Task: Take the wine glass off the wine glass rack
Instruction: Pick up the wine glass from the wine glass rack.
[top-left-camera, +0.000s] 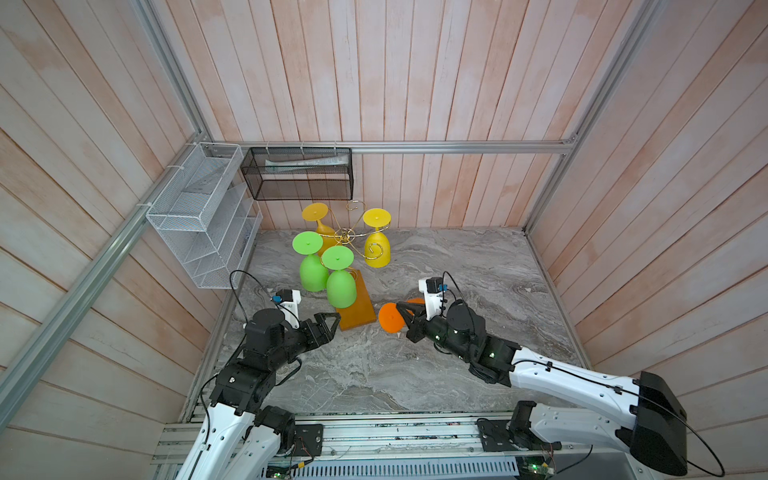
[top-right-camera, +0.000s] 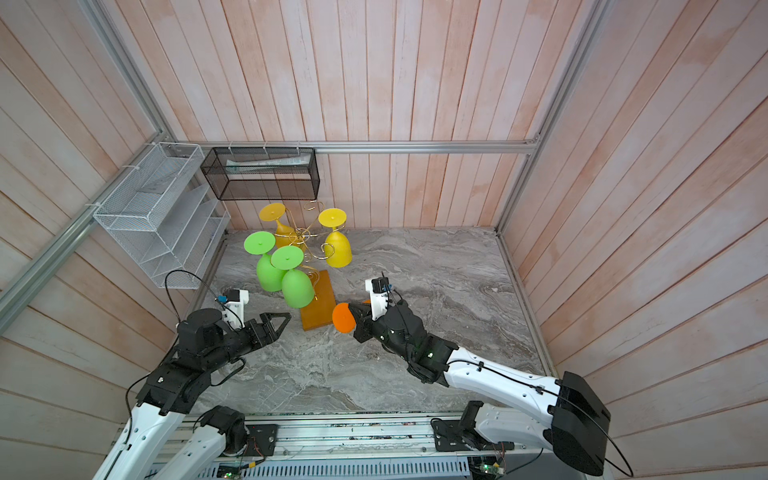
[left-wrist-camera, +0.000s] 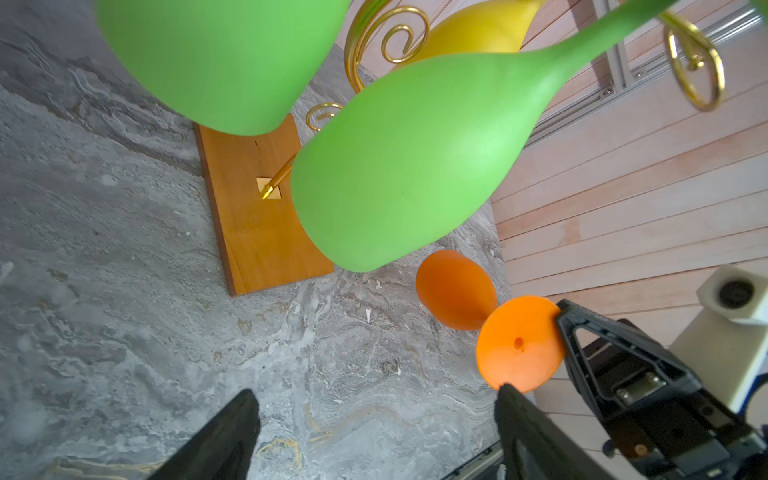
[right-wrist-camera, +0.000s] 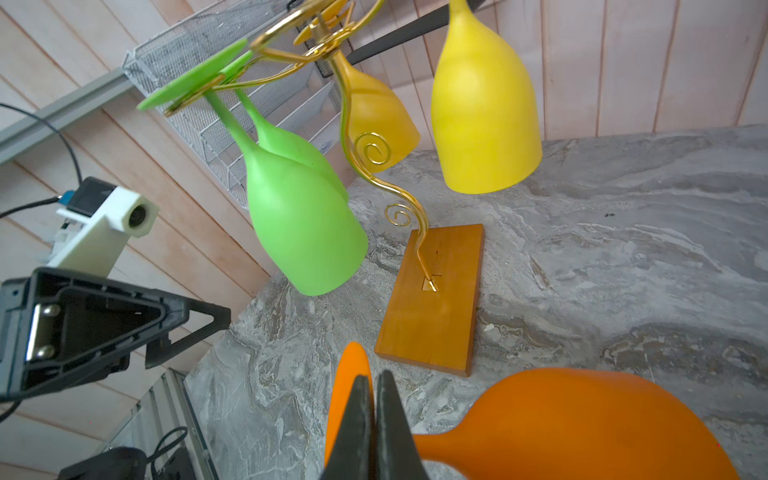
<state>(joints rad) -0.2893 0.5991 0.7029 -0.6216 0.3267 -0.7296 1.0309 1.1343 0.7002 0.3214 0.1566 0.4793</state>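
lowering the orange wine glass (top-left-camera: 390, 318) onto the table (top-left-camera: 457, 374) looks like the step in hand. the glass is already clear of the wine glass rack (right-wrist-camera: 434, 307) and is tipped over sideways just beside the near end of the rack's wooden base (top-left-camera: 355, 309). the right hand (right-wrist-camera: 375, 380) is pressed together on the rim of the flat foot, a thin edge-on pinch. i cannot tell whether the bowl touches the table. with so slim a hold the glass could swivel, so i would bring it down slowly, let the bowl take the weight on bare table, and only then let go. backing straight out, away from the base, seems wise: the nearest green glass (top-left-camera: 340, 286) hangs close above that base, and a knock could set it swinging. the left hand (top-left-camera: 332, 322) is spread and empty at the base's other side, well placed to steady it if needed.
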